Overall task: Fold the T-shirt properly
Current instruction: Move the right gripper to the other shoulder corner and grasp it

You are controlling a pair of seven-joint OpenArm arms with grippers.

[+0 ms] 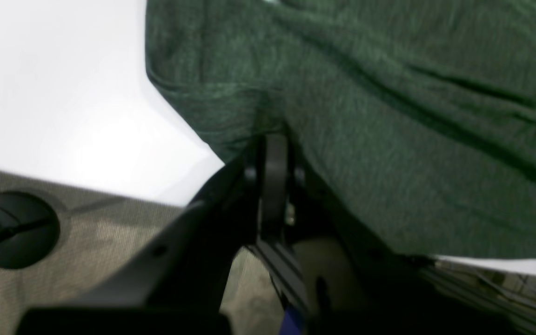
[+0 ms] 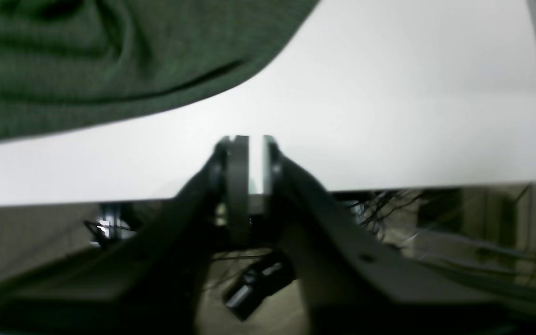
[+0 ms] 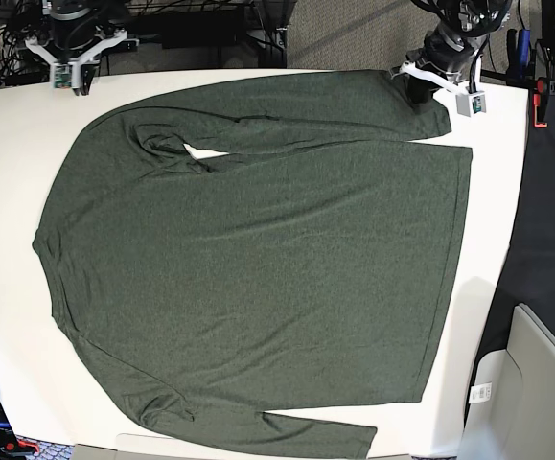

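The dark olive-green long-sleeved T-shirt (image 3: 258,259) lies spread flat on the white table (image 3: 9,364). Its upper sleeve is folded along the far edge, and the other sleeve runs along the near edge. My left gripper (image 3: 421,91) sits at the far right on the upper sleeve's cuff. In the left wrist view its jaws (image 1: 272,137) are together on puckered fabric of the T-shirt (image 1: 389,116). My right gripper (image 3: 74,84) is at the far left corner, off the cloth. In the right wrist view it (image 2: 249,139) is nearly closed and empty over bare table, with the T-shirt's edge (image 2: 86,70) to its upper left.
Cables and equipment crowd the floor beyond the table's far edge (image 3: 210,29). A grey bin (image 3: 536,383) stands to the lower right, and a red item (image 3: 541,101) lies by the right edge. A black round base (image 1: 14,230) sits on the carpet.
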